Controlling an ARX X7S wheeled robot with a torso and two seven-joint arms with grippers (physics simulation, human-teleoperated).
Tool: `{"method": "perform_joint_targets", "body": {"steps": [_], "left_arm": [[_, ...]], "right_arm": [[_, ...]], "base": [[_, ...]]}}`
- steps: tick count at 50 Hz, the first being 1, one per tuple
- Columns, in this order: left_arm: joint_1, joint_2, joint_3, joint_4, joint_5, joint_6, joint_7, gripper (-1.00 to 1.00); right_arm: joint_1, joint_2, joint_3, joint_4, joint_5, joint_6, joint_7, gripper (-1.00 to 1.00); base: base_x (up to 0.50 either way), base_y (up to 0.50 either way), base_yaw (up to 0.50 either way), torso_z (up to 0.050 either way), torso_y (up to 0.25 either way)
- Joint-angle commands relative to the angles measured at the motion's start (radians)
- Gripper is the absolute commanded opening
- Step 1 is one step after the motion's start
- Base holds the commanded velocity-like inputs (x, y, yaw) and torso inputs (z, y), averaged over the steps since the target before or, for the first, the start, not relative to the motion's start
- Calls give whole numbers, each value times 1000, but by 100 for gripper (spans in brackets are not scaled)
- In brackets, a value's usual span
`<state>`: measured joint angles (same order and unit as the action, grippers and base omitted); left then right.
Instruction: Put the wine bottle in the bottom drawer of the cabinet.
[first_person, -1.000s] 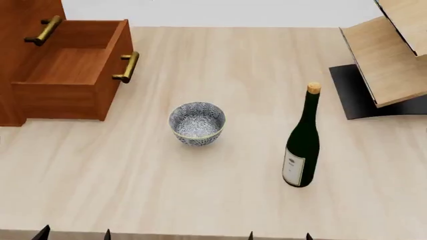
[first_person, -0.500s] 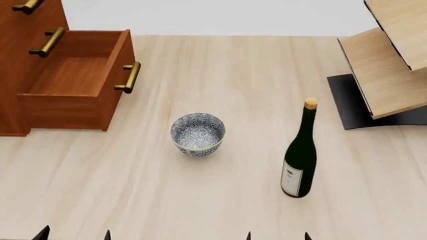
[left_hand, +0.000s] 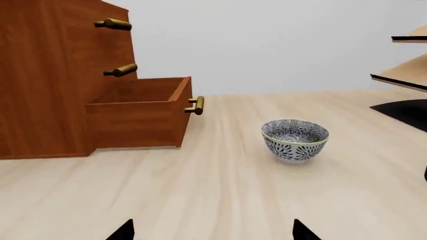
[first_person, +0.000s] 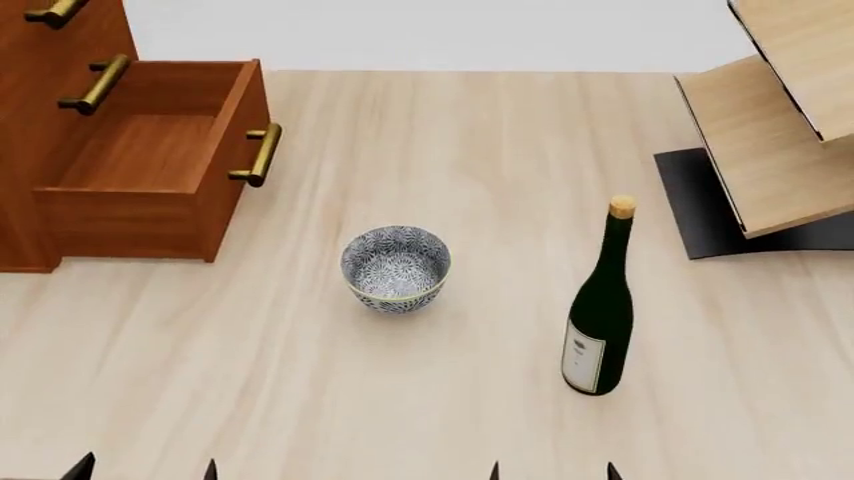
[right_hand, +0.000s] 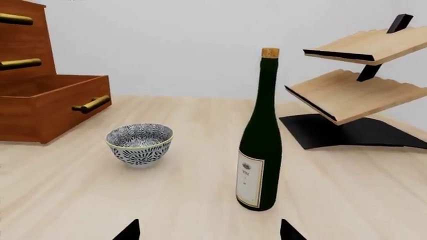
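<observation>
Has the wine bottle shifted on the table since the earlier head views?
No. The wine bottle keeps the same spot relative to the patterned bowl and the rack's black base; the apparent shift from a second ago is camera motion.

A pale wooden table (first_person: 467, 150) fills the frame; the cabinet (first_person: 40, 120) stands upper left, a rack (first_person: 774, 150) upper right. A patterned bowl (first_person: 395, 268) sits centre; the wine bottle (first_person: 601, 320) stands upright lower right.

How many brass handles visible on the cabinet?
3. Top handle and middle handle on the shut upper fronts; one on the open bottom drawer. None seem hidden.
</observation>
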<state>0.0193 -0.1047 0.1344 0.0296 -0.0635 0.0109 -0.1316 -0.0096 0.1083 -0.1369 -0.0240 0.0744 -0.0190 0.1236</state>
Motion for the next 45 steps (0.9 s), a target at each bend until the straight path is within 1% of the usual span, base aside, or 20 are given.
{"method": "perform_joint_targets", "body": {"steps": [1, 2, 3, 4, 5, 7, 8, 9, 15, 16, 18, 21, 25, 32, 33, 35, 39, 41, 43, 45], "left_arm": [[2, -4, -16, 93, -68, -141, -28, 100], [14, -5, -26, 156, -103, -176, -23, 100], [15, -13, -17, 212, -91, -227, -39, 100], [18, -16, -11, 268, -84, -264, -53, 100], [18, -19, -9, 297, -85, -279, -56, 100], [8, -23, -13, 388, -95, -367, -78, 100], [2, -31, 1, 426, -59, -397, -103, 100], [3, -39, 19, 443, -26, -394, -115, 100], [-17, -46, 4, 595, -72, -557, -122, 100], [-25, -38, -19, 618, -117, -600, -112, 100], [-39, -46, -26, 653, -124, -637, -119, 100], [-58, -49, -55, 707, -165, -706, -119, 100], [-82, -70, -59, 792, -174, -789, -134, 100], [-114, -72, -87, 903, -225, -910, -151, 100], [-122, -85, -69, 924, -212, -922, -160, 100], [-139, -89, -70, 959, -228, -961, -162, 100], [-184, -84, -94, 1009, -270, -1046, -175, 100], [-198, -112, -84, 1017, -306, -1052, -218, 100], [-214, -180, -76, 1017, -434, -1039, -324, 100], [-236, -241, -85, 1017, -601, -1030, -440, 100]], "right_arm": [[-8, 15, -7, -70, 20, 44, 16, 100], [-11, 19, -7, -104, 23, 67, 20, 100], [-18, 24, -12, -139, 29, 63, 11, 100], [-18, 31, -24, -174, -10, 105, 32, 100], [-15, 34, -32, -190, -22, 124, 36, 100], [-13, 39, -36, -245, -24, 164, 40, 100], [-11, 42, -41, -277, -34, 190, 45, 100], [-10, 43, -40, -299, -28, 209, 45, 100], [5, 59, -32, -436, -26, 323, 55, 100], [7, 61, -30, -457, -23, 342, 57, 100], [16, 77, -59, -482, -69, 390, 66, 100], [16, 76, -54, -534, -49, 429, 62, 100], [22, 78, -58, -602, -38, 473, 58, 100], [44, 92, -48, -720, -16, 579, 55, 100], [44, 96, -48, -735, -19, 586, 56, 100], [43, 96, -32, -760, -3, 598, 56, 100], [37, 97, -24, -798, 11, 615, 56, 100], [32, 97, -18, -811, 20, 617, 56, 100], [29, 99, -17, -823, 20, 618, 59, 100], [29, 100, -20, -830, 19, 621, 61, 100]], "base": [[0, 0, 0, 0, 0], [0, 0, 0, 0, 0], [0, 0, 0, 0, 0], [0, 0, 0, 0, 0], [0, 0, 0, 0, 0], [0, 0, 0, 0, 0], [0, 0, 0, 0, 0], [0, 0, 0, 0, 0], [0, 0, 0, 0, 0], [0, 0, 0, 0, 0], [0, 0, 0, 0, 0], [0, 0, 0, 0, 0], [0, 0, 0, 0, 0], [0, 0, 0, 0, 0], [0, 0, 0, 0, 0], [0, 0, 0, 0, 0], [0, 0, 0, 0, 0], [0, 0, 0, 0, 0], [0, 0, 0, 0, 0], [0, 0, 0, 0, 0]]}}
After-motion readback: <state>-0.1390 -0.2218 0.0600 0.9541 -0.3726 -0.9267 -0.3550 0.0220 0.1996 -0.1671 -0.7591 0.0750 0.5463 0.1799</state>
